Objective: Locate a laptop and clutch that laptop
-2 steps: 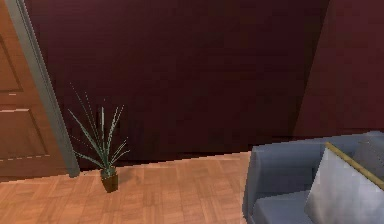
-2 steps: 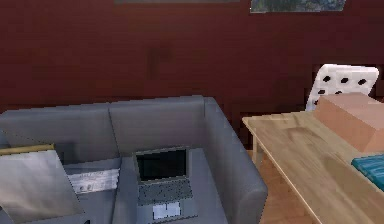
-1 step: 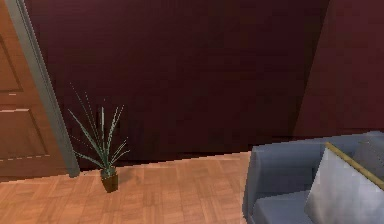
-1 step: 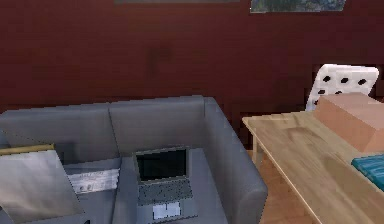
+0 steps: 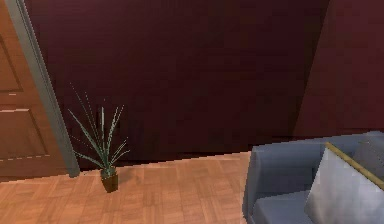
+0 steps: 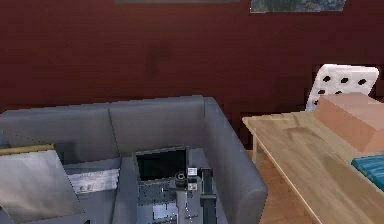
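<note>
The laptop point(image 6: 160, 163) is seen propped open on the grey sofa point(image 6: 150, 120), left of the wooden surface point(image 6: 300, 150). The hand point(image 6: 176, 187) is set at it, presumably for grasping; whether anything is held cannot be told.

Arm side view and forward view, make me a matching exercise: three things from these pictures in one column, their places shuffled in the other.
Things:
1. potted plant
2. laptop
3. brown box

Places:
A. on the wooden table
B. on the floor beside the door frame
C. on the seat of the grey sofa

Pairs: 1-B, 2-C, 3-A.
</note>
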